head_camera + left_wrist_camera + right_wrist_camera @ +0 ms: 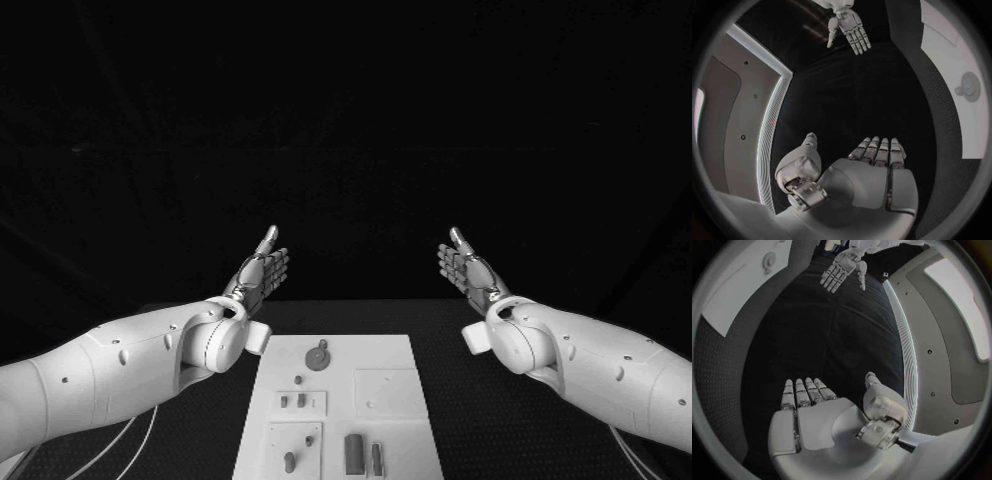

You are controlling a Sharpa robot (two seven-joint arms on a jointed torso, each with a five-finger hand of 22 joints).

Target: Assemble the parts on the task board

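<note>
**Inspector:** State the board and parts.

**Assistant:** The task board, a white plate, lies flat on the black worktop between the two arms. On it: a round disc part near the far end, two small pegs on an inset panel, a plain square panel, a small oval piece, and two upright bars at the near end. Whether any is seated or loose, I cannot tell.

**Inspector:** Handling?

**Assistant:** My judgement: small, rigid, light, smooth-sided pieces that would likely slip under a loose pinch. Take the bars across their long sides and the disc by its rim. The board looks stiff and flat.

**Inspector:** Hands?

**Assistant:** The left robot hand is raised above the worktop's far side, fingers straight and apart, holding nothing. The right robot hand mirrors it, equally bare. Both are well apart from the board.

**Inspector:** Stage?

**Assistant:** This fits either parts awaiting assembly or finished work.
</note>
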